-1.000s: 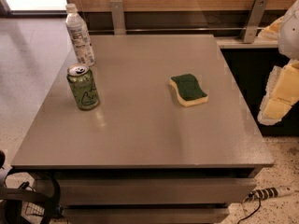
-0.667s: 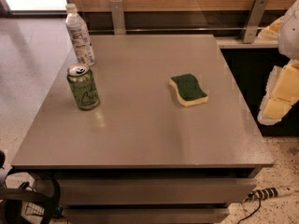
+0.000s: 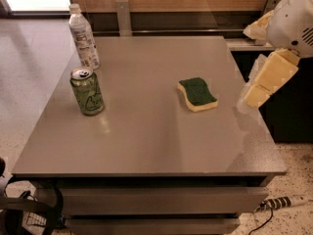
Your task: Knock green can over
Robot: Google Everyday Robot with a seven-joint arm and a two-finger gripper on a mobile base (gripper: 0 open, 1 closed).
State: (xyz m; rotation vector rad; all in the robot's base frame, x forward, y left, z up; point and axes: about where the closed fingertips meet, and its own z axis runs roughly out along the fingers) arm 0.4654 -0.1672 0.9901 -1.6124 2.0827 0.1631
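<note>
The green can (image 3: 87, 91) stands upright on the left part of the grey table (image 3: 146, 141), silver pull-tab top up and pale lettering on its side. My gripper (image 3: 250, 65) hangs over the table's right edge, far to the right of the can and just right of the sponge. Its two yellowish fingers (image 3: 269, 80) are spread apart with nothing between them.
A clear plastic bottle with a white cap (image 3: 83, 37) stands just behind the can. A green-topped yellow sponge (image 3: 197, 94) lies right of centre. A wooden wall panel and metal posts run behind the table. A power strip (image 3: 283, 202) lies on the floor at the lower right.
My gripper has moved a little left, coming in over the table's right edge. The can, bottle and sponge have not moved.
</note>
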